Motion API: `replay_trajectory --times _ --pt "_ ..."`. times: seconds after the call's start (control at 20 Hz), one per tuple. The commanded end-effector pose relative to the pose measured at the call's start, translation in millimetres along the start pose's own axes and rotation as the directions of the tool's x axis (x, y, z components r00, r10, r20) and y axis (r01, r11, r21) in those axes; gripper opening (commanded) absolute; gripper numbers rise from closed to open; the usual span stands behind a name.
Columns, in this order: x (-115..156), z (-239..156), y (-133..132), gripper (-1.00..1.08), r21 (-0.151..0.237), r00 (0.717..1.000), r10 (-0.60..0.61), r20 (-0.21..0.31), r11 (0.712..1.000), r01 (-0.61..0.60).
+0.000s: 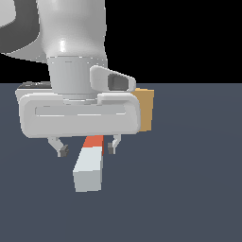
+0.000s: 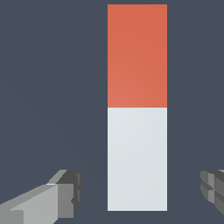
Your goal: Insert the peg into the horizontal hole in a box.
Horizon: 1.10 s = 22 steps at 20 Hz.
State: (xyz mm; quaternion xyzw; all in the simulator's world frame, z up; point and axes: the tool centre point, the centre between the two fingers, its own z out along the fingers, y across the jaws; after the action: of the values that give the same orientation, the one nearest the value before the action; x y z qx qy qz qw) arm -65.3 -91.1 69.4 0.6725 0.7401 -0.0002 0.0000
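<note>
Peg (image 2: 137, 107) lies flat on the counter (image 1: 189, 198) beneath my gripper (image 1: 87, 149), jaws spread wide, empty. Rigid, probably light, smooth faces; I'd pinch the white half (image 2: 137, 159). Box (image 1: 145, 109) sits behind.

glossy pale grey-white arm, rounded cylindrical wrist above the gripper (image 1: 87, 149). wide, flat hand block with rounded corners and a shallow oblong recess across its face. small hooded housing with a dark opening on one side of the wrist. two short, blocky, darker grey fingers (image 2: 65, 192) with stepped tips.
</note>
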Motion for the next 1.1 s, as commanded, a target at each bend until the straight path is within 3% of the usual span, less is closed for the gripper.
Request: replay_trajectory --times 0.0,0.6,0.65,1.05 --pt "0 7 -1 1.0 0.001 1.0 0.0 0.0 1.0 0.0" --pt "0 46 0 1.0 0.0 1.0 -0.002 0.0 1.0 0.002" --pt "0 46 0 -1.0 0.0 1.0 -0.002 0.0 1.0 0.002" --pt "0 46 0 -1.0 0.0 1.0 -0.002 0.0 1.0 0.002"
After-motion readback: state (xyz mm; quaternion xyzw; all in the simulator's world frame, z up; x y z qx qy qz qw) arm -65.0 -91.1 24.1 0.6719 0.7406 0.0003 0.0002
